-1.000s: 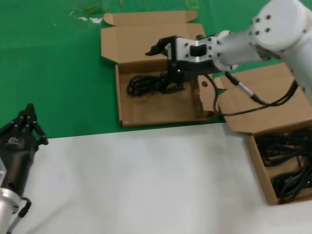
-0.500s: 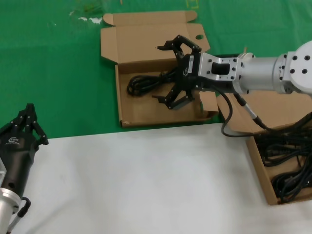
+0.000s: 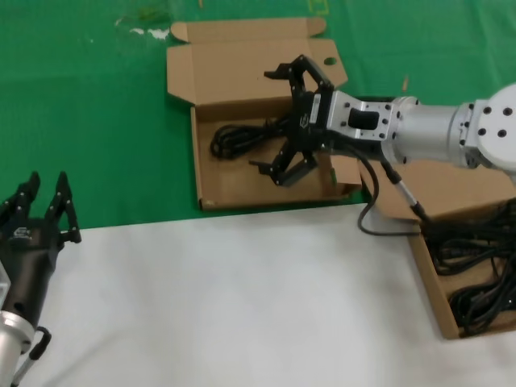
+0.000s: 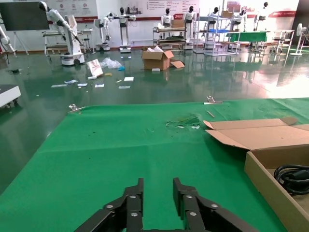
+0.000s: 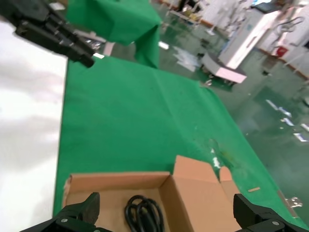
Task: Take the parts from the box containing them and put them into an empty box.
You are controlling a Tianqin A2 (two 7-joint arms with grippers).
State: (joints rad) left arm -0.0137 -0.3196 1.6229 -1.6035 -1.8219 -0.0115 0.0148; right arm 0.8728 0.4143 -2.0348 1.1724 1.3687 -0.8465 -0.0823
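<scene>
- Left gripper point(image 3: 44, 197) rests low at the near left, over the green mat, fingers parted, holding nothing.
- One coiled cable point(image 3: 238, 139) lies inside the holed box point(image 3: 242, 181) on the green mat point(image 3: 89, 113).
- Right gripper point(image 3: 286, 117) hovers above that box, jaws spread wide, empty.
- More black cables point(image 3: 476, 270) fill the plain box point(image 3: 427, 282) at far right.

Right tool point(image 3: 295, 122) is showing black skeletal fingers on a silver block, a black cable trailing off its grey arm; left tool point(image 3: 39, 208) is wearing matte black.
</scene>
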